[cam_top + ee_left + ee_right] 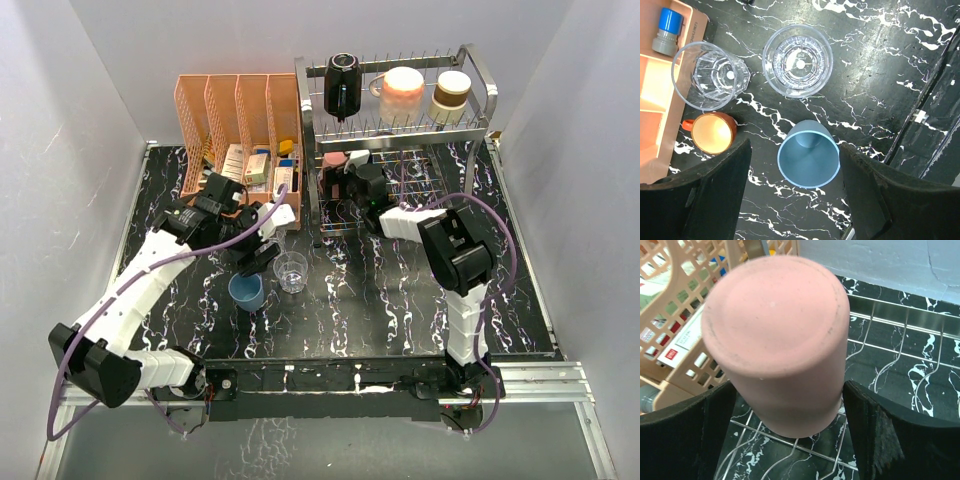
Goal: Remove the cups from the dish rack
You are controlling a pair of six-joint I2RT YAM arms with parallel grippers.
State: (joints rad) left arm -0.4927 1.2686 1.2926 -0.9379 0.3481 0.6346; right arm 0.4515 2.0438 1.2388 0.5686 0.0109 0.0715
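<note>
The silver dish rack (478, 90) stands at the back right. Its upper tier holds a black mug (343, 80), a peach mug (403, 90) and a pale-topped cup (452, 95). A pink tumbler (777, 340) stands upside down on the lower tier (900, 340). My right gripper (790, 390) is open with a finger on each side of it. A blue tumbler (808, 160), two clear glasses (797, 61) (710, 75) and a small orange-red cup (714, 132) stand upright on the table. My left gripper (795, 150) is open and empty above the blue tumbler.
A peach-orange plastic organizer (235, 110) with small boxes and bottles stands at the back left, next to the rack. Its corner shows in the left wrist view (660, 100), close to one clear glass. The rack's left posts (305, 150) rise between organizer and pink tumbler.
</note>
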